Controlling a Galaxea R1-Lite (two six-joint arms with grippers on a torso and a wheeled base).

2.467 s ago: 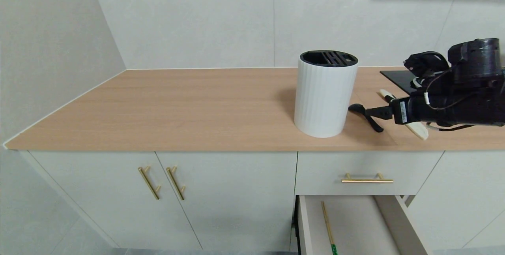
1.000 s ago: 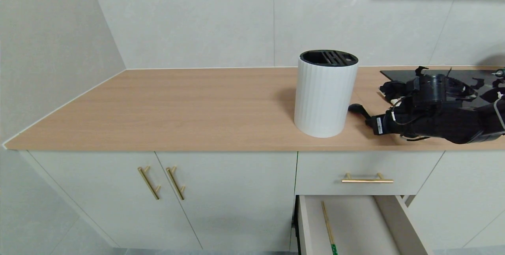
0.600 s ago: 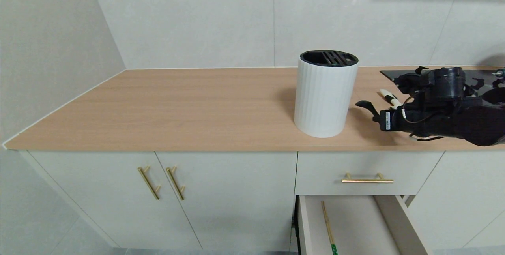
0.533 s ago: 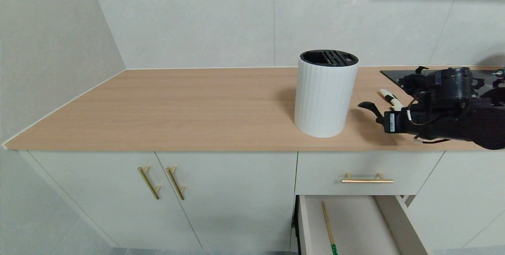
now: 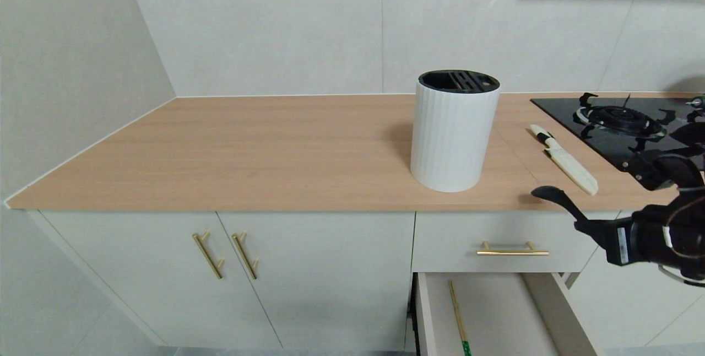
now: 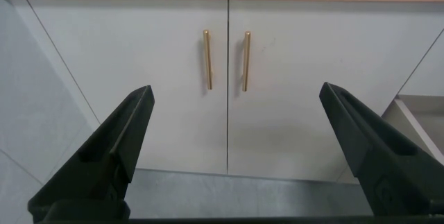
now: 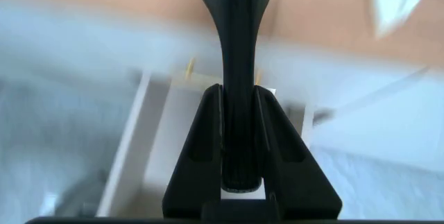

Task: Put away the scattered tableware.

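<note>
Black plastic spoon (image 5: 564, 206) carried off the wooden worktop (image 5: 275, 152)
Held by its handle in the clenched jaws of the right gripper (image 5: 595, 230), just past the worktop edge, above the open white drawer (image 5: 495, 312), probably for dropping in. Lifted from beside the white ribbed holder (image 5: 451, 135) a moment ago. Left gripper's (image 6: 236, 92) jaws spread, empty.

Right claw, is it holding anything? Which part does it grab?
Yes. The right claw is shut on a black spoon, pinching the end of its handle; the rounded end sticks out in front.
</note>
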